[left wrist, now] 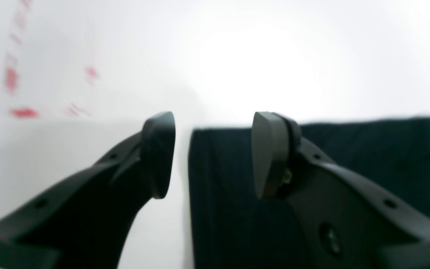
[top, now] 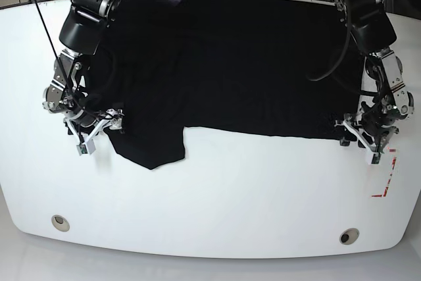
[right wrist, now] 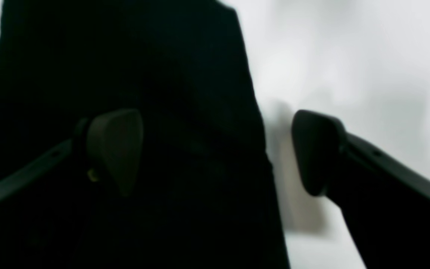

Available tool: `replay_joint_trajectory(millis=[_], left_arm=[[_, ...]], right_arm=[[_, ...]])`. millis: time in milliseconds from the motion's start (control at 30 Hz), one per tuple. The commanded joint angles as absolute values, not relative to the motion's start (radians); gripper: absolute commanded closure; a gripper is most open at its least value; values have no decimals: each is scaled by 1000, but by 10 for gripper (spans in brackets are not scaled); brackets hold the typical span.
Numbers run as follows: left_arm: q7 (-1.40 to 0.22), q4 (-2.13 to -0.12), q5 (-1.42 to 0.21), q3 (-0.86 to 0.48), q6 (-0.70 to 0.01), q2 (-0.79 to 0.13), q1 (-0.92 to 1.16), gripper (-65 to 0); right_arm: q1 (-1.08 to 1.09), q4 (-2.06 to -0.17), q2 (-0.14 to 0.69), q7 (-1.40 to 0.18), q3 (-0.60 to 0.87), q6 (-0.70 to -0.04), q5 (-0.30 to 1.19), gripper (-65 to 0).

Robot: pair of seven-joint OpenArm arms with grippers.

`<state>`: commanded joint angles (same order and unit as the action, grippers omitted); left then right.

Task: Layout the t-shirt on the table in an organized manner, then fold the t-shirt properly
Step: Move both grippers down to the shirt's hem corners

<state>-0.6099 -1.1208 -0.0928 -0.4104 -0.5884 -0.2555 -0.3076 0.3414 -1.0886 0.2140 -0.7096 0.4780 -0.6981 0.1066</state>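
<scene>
My left end effector (left wrist: 213, 155) fills the wrist view, jaws apart and empty, straddling the t-shirt's (top: 223, 70) corner edge. The right end effector (right wrist: 217, 153) gapes wider, also holding nothing, over a sleeve. The shirt lies spread flat on the bench (top: 217, 195), long axis across it, sleeve pointing away from me.

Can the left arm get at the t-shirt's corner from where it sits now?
Probably yes. The left gripper is open and straddles the t-shirt edge, one finger over bare table, the other over cloth. Nothing lies between the jaws and the corner, though blur hides how close the pads sit to the cloth.
</scene>
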Motion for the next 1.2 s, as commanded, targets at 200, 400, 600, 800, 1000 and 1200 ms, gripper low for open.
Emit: replay_joint_trajectory(millis=[200, 400, 600, 800, 1000, 1200], left_arm=[[-576, -1070, -94, -407, -588, -291, -302, -313], [-573, -1070, -94, -412, -588, -292, -302, -313], [-573, -1070, -93, -412, -588, -294, -303, -315], [-573, -1049, -91, -406, -587, -294, -306, -317], [-572, -937, -96, -404, -582, -317, -320, -318], [-572, -875, -96, -404, -588, -317, -341, -318]], right_arm=[[321, -1089, 200, -708, 476, -698, 110, -587], [303, -1095, 179, -708, 476, -698, 111, -289], [297, -1095, 171, -708, 475, -698, 107, -49], [278, -1116, 170, -708, 424, -698, 113, 0], [254, -1181, 166, -713, 409, -698, 114, 0], [249, -1188, 148, -713, 409, -698, 108, 0]])
